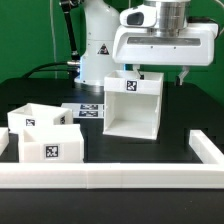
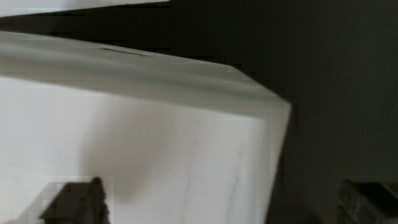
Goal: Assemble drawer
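The drawer's large white cube-like housing (image 1: 135, 108) stands mid-table, open side facing the front, with a square tag on its top edge. Two smaller open-top trays (image 1: 45, 132) with tags stand together at the exterior view's left. My gripper (image 1: 184, 70) hangs just above and beside the housing's upper corner on the exterior view's right. In the wrist view a white housing wall (image 2: 143, 130) fills about half of the picture. My gripper (image 2: 217, 208) is open, with dark fingertips (image 2: 71, 205) wide apart at the edge. One fingertip is over the white wall, the other over dark table. Nothing is held.
A long white border wall (image 1: 110, 178) runs along the front and turns up on the exterior view's right. The marker board (image 1: 88, 108) lies flat behind the trays. The arm's white base (image 1: 100, 50) stands at the back. The table is black.
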`<control>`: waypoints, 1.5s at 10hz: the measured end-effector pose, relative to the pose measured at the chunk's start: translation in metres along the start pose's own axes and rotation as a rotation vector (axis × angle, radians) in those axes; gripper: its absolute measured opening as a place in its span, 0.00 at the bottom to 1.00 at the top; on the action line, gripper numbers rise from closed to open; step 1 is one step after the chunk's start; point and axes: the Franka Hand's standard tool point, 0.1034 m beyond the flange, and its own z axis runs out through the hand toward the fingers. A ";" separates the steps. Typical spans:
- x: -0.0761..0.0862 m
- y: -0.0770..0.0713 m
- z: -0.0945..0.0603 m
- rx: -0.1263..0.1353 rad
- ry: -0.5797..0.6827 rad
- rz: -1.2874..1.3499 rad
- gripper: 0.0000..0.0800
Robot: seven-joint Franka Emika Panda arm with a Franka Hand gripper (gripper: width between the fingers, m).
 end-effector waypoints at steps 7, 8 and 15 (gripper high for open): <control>0.000 0.000 0.002 0.000 -0.003 -0.003 0.05; 0.000 0.000 0.002 0.000 -0.003 -0.003 0.05; 0.010 -0.003 0.000 0.005 0.001 -0.019 0.05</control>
